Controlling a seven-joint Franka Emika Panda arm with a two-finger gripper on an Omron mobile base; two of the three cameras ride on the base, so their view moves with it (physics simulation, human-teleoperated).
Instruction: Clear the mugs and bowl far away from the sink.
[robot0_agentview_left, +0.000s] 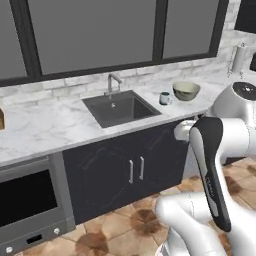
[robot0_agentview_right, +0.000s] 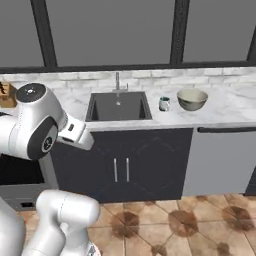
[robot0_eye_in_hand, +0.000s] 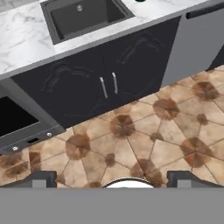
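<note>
One white, teal-banded mug (robot0_agentview_left: 164, 98) sits beside the wide beige bowl (robot0_agentview_left: 186, 90); the tool (robot0_eye_in_hand: 112, 178) gapes wide, empty.

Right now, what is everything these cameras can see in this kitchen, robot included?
sink: one, dark grey, set in the counter below the windows.
faucet: one, steel, behind the sink.
mug: one, white with a dark teal band, on the counter between the sink and the bowl.
bowl: one, beige-grey with a cream inside, beside the mug on the side away from the sink.
counter: one, white marble.
cabinet doors: two, dark, with silver handles, under the sink.
oven: one, grey with a black window, along from the cabinet.
floor: brown patterned tiles.
arm: one, white with dark joints, raised in front of the cabinets.
hand: one, dark fingertips apart, open, holding nothing, over the floor.
</note>
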